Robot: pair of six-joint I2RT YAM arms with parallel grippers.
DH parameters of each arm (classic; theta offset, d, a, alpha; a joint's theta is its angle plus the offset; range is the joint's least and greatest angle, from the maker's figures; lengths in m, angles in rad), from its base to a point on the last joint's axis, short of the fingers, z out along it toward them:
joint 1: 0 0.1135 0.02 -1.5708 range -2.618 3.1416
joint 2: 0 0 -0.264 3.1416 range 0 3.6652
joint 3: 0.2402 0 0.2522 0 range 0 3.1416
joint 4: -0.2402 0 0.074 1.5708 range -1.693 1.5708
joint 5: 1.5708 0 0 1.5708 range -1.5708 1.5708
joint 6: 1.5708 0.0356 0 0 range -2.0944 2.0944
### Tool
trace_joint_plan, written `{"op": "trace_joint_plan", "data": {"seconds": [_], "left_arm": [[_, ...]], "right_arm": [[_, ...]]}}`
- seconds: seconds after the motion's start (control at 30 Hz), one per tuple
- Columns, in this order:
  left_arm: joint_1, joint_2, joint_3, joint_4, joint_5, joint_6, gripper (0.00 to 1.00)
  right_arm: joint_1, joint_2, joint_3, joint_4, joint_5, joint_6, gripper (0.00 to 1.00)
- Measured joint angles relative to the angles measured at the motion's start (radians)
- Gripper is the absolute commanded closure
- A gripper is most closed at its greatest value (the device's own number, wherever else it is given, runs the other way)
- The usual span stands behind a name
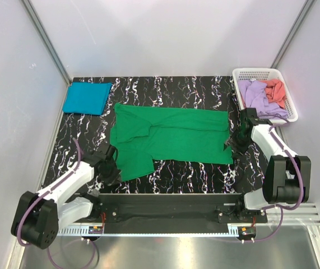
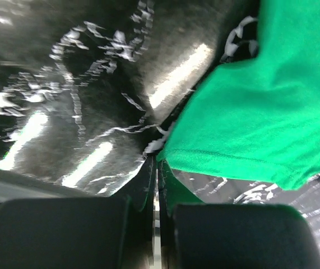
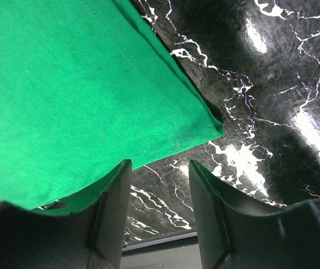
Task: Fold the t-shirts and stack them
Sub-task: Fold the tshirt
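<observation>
Green t-shirt (image 1: 171, 137) is lying spread on the marbled table (image 1: 204, 174) between the two grippers; left gripper (image 2: 155, 168) is pinching its hem corner, jaws pressed together; right gripper (image 3: 160, 168) is standing spread, the shirt's other corner just ahead of its gap; teal t-shirt (image 1: 87, 98) is lying folded well beyond the left gripper.

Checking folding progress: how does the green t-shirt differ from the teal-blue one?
The green t-shirt lies spread out across the table; the teal-blue t-shirt is folded into a rectangle at the far left corner. The green one covers far more table than the teal-blue one. The left gripper is shut on the green one's edge; nothing touches the teal-blue one. Both are plain, single-colour and lie on the table.
</observation>
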Motion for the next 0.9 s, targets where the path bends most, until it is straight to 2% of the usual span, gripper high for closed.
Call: {"op": "trace_joint_plan", "data": {"seconds": [0.27,0.5,0.9], "left_arm": [[0.0,-0.024,0.129,-0.116,-0.073,0.021,1.0],[0.0,-0.017,0.187,-0.13,-0.076,0.031,1.0],[0.0,-0.017,0.243,-0.152,-0.091,0.068,1.0]], "right_arm": [[0.0,-0.028,-0.03,0.013,0.0,0.024,0.4],[-0.003,-0.033,-0.087,0.018,0.026,0.081,0.46],[-0.007,-0.027,-0.177,0.048,0.116,0.177,0.46]]}}
